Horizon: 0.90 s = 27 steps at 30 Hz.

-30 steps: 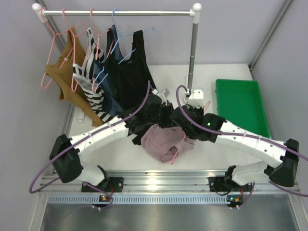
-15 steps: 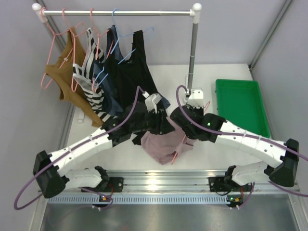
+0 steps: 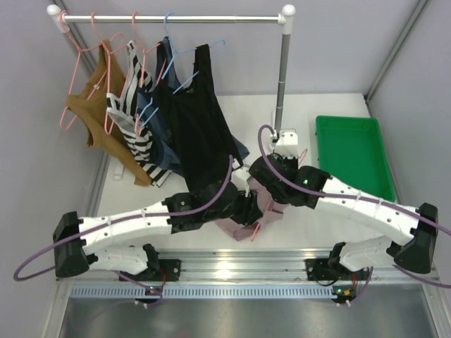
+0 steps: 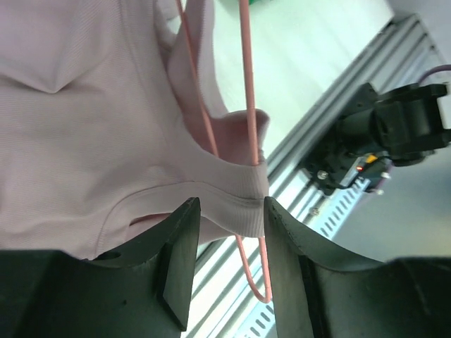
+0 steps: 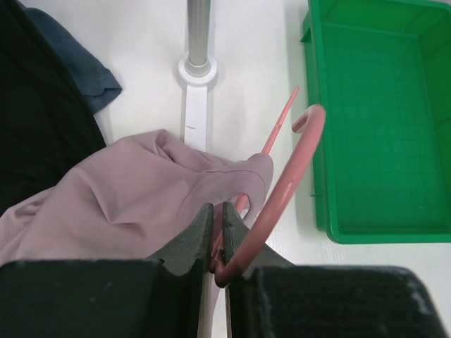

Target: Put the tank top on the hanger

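Note:
The mauve-pink tank top [image 3: 231, 226] lies on the table with the salmon-pink hanger [image 3: 254, 232] partly inside it. My right gripper [image 5: 218, 210] is shut on the hanger's neck below the hook [image 5: 290, 173], with the tank top [image 5: 120, 193] bunched to its left. My left gripper [image 4: 230, 208] is open. The tank top's ribbed edge [image 4: 225, 190] sits between its fingertips, and the hanger's wire [image 4: 246, 105] runs down to a loop below the fabric. In the top view the left gripper [image 3: 248, 208] covers the top's middle [image 3: 270, 198], next to the right gripper.
A rack [image 3: 176, 19] at the back holds black [image 3: 201, 127], striped and mustard-brown tops on pink and light-blue hangers. Its post base [image 5: 198, 73] stands just beyond the tank top. A green tray [image 3: 352, 151] sits at the right. A metal rail [image 4: 331, 183] runs along the near edge.
My left arm has swung away from the hanging clothes and toward the near edge, bringing its open gripper down onto the tank top's edge. The right arm has not moved.

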Each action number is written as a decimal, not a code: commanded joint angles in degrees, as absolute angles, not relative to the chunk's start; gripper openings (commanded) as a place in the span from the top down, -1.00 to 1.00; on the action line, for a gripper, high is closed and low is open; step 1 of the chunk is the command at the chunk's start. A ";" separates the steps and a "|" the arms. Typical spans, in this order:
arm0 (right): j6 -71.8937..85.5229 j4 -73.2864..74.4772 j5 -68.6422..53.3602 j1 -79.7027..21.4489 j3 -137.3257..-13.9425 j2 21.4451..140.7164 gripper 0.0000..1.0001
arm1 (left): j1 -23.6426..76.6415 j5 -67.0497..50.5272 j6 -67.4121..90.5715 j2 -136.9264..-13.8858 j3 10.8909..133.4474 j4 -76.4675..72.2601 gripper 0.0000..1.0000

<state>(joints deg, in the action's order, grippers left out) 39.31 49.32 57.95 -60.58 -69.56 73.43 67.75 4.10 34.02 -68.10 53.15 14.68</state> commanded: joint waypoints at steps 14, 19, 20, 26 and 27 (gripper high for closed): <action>40.43 49.83 58.18 -60.38 -72.69 71.46 1.00 | 76.38 21.27 30.76 -70.05 54.15 11.43 0.07; 40.60 49.83 57.75 -60.38 -72.77 71.54 1.00 | 76.38 20.21 30.67 -70.14 51.34 6.95 0.06; 40.61 49.75 57.48 -60.29 -72.86 71.54 1.00 | 76.46 20.30 30.76 -70.31 50.98 6.25 0.06; 40.69 49.83 56.78 -60.38 -73.04 71.10 1.00 | 76.46 20.83 30.67 -70.93 48.61 1.24 0.05; 40.69 49.92 56.78 -60.38 -73.04 71.02 1.00 | 76.46 20.92 30.50 -70.84 48.26 0.53 0.06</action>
